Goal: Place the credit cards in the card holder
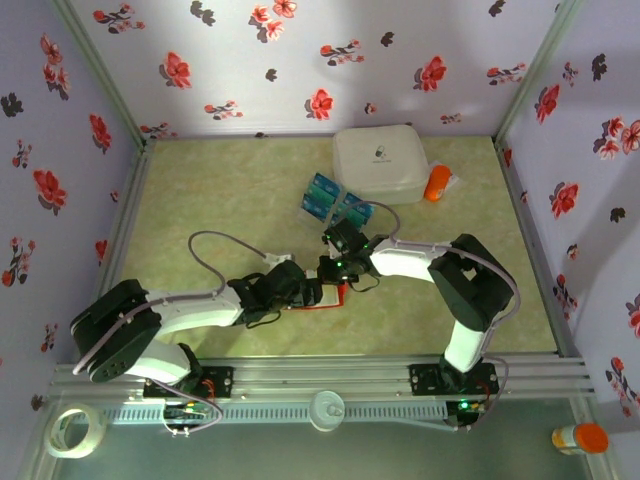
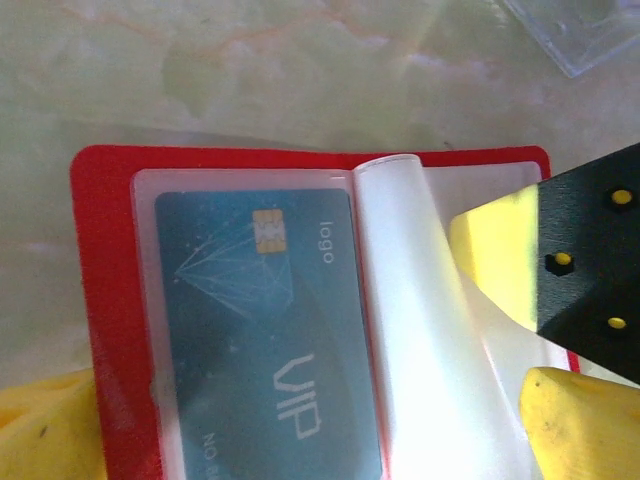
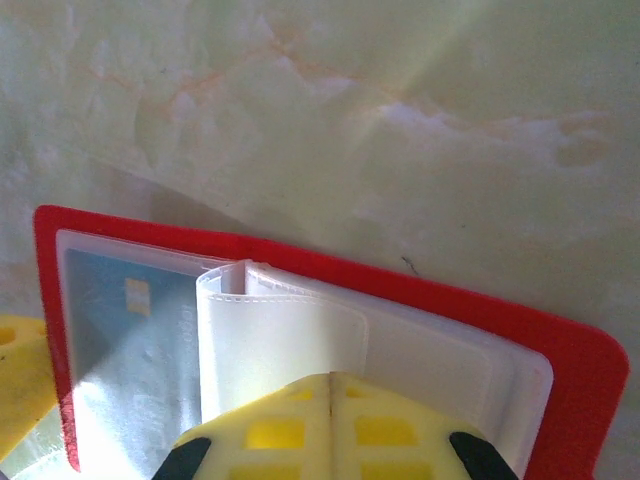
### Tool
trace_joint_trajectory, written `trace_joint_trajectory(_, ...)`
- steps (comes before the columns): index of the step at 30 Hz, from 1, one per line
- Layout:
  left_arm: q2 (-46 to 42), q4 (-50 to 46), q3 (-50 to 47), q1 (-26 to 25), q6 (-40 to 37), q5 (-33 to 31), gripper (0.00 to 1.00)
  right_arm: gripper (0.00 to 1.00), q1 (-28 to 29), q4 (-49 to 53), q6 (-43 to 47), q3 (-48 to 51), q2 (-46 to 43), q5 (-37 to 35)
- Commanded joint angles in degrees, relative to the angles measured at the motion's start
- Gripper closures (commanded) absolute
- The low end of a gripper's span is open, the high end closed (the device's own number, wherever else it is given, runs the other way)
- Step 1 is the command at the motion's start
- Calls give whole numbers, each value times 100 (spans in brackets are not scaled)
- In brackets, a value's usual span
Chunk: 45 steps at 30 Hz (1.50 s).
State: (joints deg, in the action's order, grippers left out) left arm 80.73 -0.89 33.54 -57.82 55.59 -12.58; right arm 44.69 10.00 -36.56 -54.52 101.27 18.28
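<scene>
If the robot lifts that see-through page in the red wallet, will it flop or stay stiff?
Probably floppy: the clear page curls up off the red card holder in a soft bend. It looks glossy, so likely slippery. The blue card in its pocket seems flatter and stiffer.

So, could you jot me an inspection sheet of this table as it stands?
Surface: green marbled table, nothing spilled.
Job's things: red card holder lies open, one blue card in a clear pocket; loose cards lie by the white case.
Clutter: white case, orange bottle beside it.
Pincers: left pincer open over the holder; right pincer shut, tips on a clear pocket leaf.
Cables: grey cables loop off both arms.
Surroundings: floral walls; tape roll and orange-capped bottle beyond the front rail.
</scene>
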Motion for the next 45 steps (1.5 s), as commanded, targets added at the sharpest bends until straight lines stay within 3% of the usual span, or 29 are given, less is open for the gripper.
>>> trace_joint_trajectory(1,90,356,-93,-73,-100,89,0,100,58,-77,-103,118,90,78)
trace_joint_trajectory(9,330,391,-197,-89,-90,54,2,100,53,-112,-116,135,92,85)
trace_joint_trajectory(17,421,638,-479,-84,28,54,16,100,40,-62,-111,56,46,96)
trace_joint_trajectory(31,540,826,-610,-83,60,54,29,95,-13,79,-69,-76,-53,96)
trace_joint_trajectory(34,515,836,-621,-89,80,55,28,95,-7,31,-97,-54,-21,120)
trace_joint_trajectory(45,-272,1019,-788,-106,-109,104,4,96,-6,-205,-242,82,33,202)
